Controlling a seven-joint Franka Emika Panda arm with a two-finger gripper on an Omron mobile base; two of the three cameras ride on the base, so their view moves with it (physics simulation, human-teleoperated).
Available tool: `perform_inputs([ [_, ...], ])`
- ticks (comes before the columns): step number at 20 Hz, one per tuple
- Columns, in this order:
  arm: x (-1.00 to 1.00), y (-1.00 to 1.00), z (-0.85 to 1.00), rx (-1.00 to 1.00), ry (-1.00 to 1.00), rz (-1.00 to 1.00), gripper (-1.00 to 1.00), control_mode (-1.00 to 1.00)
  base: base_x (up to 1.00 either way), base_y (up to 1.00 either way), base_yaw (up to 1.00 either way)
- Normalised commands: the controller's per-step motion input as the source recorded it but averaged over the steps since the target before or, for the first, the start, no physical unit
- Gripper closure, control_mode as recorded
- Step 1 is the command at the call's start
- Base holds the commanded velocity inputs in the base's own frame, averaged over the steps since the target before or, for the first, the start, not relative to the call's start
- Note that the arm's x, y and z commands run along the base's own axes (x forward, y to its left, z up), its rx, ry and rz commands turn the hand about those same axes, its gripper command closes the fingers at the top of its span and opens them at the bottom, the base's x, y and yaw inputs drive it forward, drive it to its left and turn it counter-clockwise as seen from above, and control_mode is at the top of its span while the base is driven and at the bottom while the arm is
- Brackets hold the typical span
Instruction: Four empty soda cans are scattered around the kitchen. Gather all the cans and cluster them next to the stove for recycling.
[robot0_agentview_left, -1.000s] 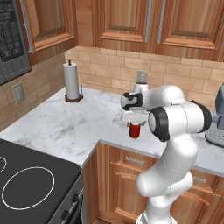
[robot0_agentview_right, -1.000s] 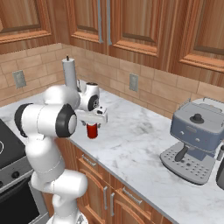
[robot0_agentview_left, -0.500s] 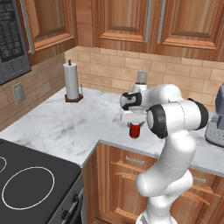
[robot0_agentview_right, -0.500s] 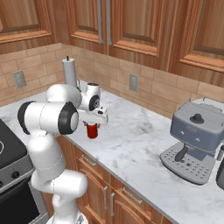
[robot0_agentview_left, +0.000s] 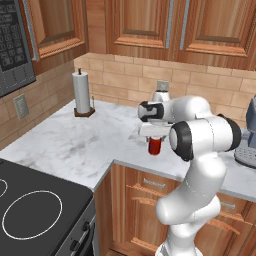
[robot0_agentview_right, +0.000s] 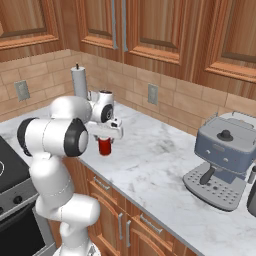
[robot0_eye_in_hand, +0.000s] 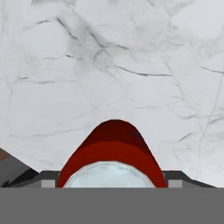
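Gripper (robot0_agentview_right: 105, 141) now narrowed onto soda can (robot0_agentview_left: 155, 145), can upright, long axis vertical, near worktop (robot0_agentview_left: 70, 145) front edge.

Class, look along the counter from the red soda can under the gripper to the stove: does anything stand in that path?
Nothing visible does. The soda can sits at the gripper, and bare marble counter runs from it to the stove. The paper towel holder stands back by the wall, off that line.

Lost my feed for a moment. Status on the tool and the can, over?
Tool closed around soda can, top-down. Can upright just above marble counter near front edge. Stove off to the left; nothing between.
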Motion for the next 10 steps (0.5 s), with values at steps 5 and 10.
perform_inputs([
  [5,-0.35,0.00,0.47,0.03,0.02,0.01,1.00,-1.00,0.00,0.00,0.00],
  [10,-0.34,0.00,0.58,0.05,0.13,0.00,1.00,-1.00,0.00,0.00,0.00],
])
